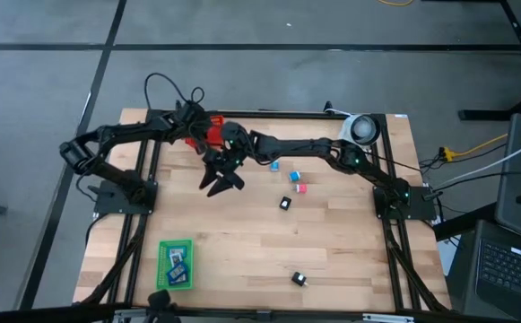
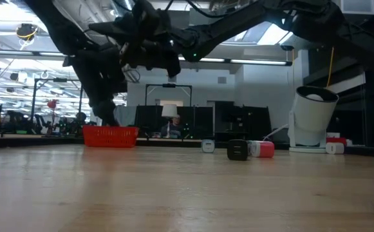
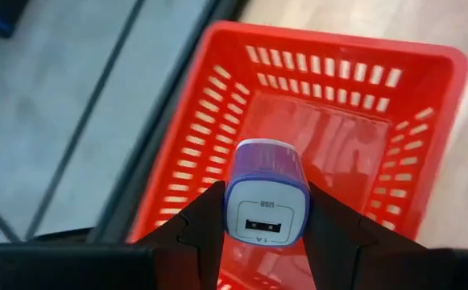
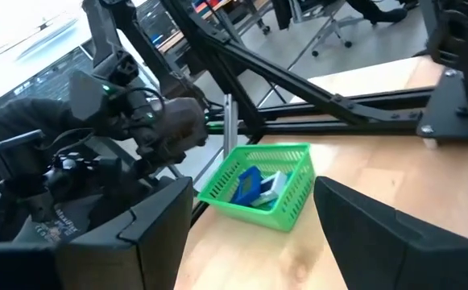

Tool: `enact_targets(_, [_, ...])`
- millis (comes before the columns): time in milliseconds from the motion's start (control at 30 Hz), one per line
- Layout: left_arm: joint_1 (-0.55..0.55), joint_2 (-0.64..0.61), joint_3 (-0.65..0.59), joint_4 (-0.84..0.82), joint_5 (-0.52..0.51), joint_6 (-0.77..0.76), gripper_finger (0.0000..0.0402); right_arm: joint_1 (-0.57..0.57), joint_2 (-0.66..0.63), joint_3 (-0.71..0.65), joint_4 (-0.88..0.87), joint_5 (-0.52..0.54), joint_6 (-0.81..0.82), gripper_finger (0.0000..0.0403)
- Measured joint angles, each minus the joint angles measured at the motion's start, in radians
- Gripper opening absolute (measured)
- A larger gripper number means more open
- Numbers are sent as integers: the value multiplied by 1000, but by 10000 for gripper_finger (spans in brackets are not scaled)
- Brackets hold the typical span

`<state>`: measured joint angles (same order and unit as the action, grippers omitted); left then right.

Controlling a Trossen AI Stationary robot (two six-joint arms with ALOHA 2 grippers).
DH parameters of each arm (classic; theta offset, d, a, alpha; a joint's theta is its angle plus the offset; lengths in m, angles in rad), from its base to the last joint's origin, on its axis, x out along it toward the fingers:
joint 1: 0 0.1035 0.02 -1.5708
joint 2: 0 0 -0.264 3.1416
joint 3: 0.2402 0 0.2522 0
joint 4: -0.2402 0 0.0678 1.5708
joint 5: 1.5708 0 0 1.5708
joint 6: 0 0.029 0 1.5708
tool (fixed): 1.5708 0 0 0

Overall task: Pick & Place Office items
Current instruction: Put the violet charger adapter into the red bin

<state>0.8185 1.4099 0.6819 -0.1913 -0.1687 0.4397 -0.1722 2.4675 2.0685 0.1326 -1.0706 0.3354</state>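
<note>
Left claw (image 3: 266, 221) clamps purple USB charger (image 3: 267, 192).

Glossy plastic charger (image 3: 266, 189); red plastic mesh basket (image 3: 314, 105).

Black jointed arms (image 1: 300, 144), looping black cables (image 1: 166, 85)

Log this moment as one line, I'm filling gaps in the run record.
left gripper: shut on purple USB charger, above red basket | right gripper: open, mid-table | loose items on table: not yet picked
</note>
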Motion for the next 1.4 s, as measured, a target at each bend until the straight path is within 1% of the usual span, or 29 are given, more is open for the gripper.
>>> enact_targets(367, [-1,60,0,-25,146,-65,129,9,-62,0,-5,-3,-10,265])
enact_targets(500, [-25,66,0,-31,192,-93,129,11,-66,0,1,-10,-13,265])
enact_targets(667, [-74,66,0,-21,207,-97,130,10,-66,0,-2,-3,-13,265])
enact_targets(800, [-102,66,0,-21,277,-124,130,12,-70,0,-5,-3,-13,265])
enact_targets(1067, [-188,66,0,-19,322,-168,130,21,-94,0,-6,4,-26,265])
enact_targets(1233, [-260,66,0,-17,325,-210,130,26,-111,0,-7,-3,-35,265])
enact_targets(1400, [-326,66,0,23,325,-239,130,30,-122,0,-9,-3,-42,265])
